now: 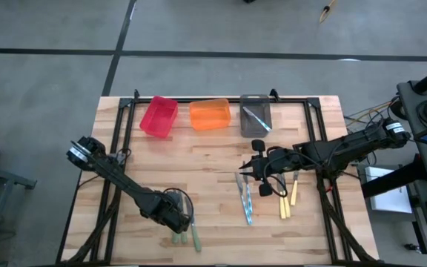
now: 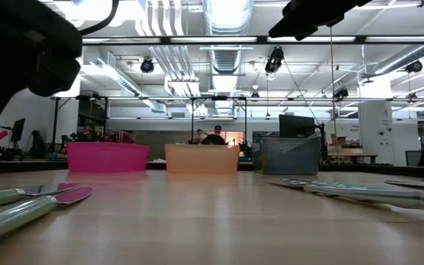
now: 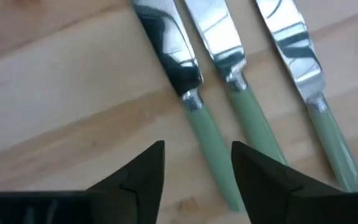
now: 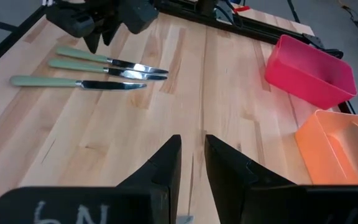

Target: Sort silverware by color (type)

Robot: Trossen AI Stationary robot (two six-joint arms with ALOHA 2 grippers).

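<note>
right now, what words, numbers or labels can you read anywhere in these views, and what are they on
"N": white, on the body of the right claw, at the edge of the right wrist view; the character before it is cut off, perhaps a 6.
Faint marks on the body of the left claw: too blurred to read.
Red bin, orange bin, grey bin, green-handled knives: no text visible.

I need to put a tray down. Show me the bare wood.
Free: the wide strip between the red bin and the left claw. Crowded: the near edge at the green-handled knives, and near the right claw with the blue-handled and yellow-handled utensils.
</note>
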